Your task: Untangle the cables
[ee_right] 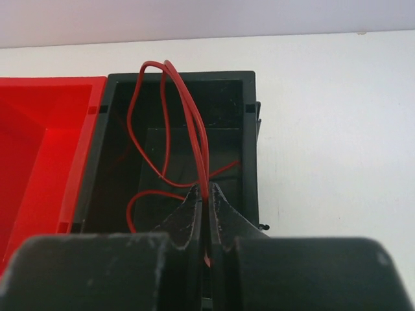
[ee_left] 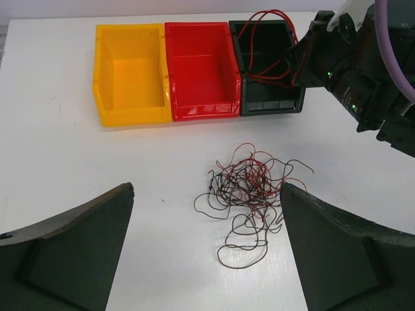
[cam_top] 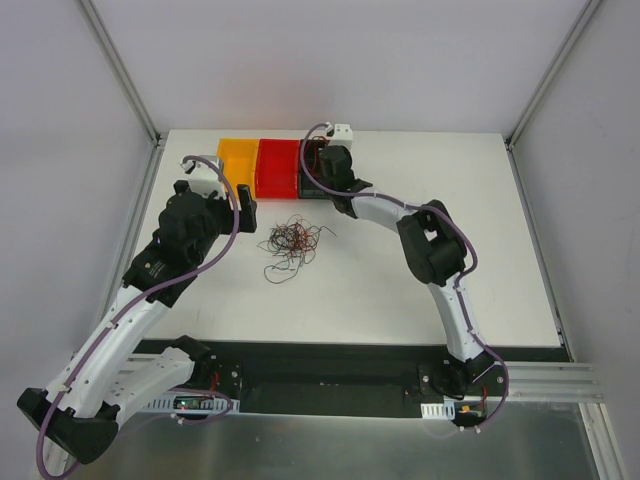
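Observation:
A tangle of thin red, brown and black cables [cam_top: 291, 243] [ee_left: 249, 188] lies on the white table in front of three bins. My left gripper [ee_left: 207, 220] hangs wide open to the left of the tangle, with nothing between its fingers. My right gripper [ee_right: 205, 189] [cam_top: 322, 165] is over the black bin [ee_right: 246, 129] [ee_left: 269, 103], shut on a red cable [ee_right: 188, 110] [ee_left: 272, 19]. That cable loops up from the jaws and curls down into the black bin.
A yellow bin [cam_top: 238, 160] [ee_left: 130, 74] and a red bin [cam_top: 277, 168] [ee_left: 201, 71] [ee_right: 39, 136] stand in a row left of the black one at the table's far side. Both look empty. The right arm [cam_top: 430, 240] stretches across the table's right half.

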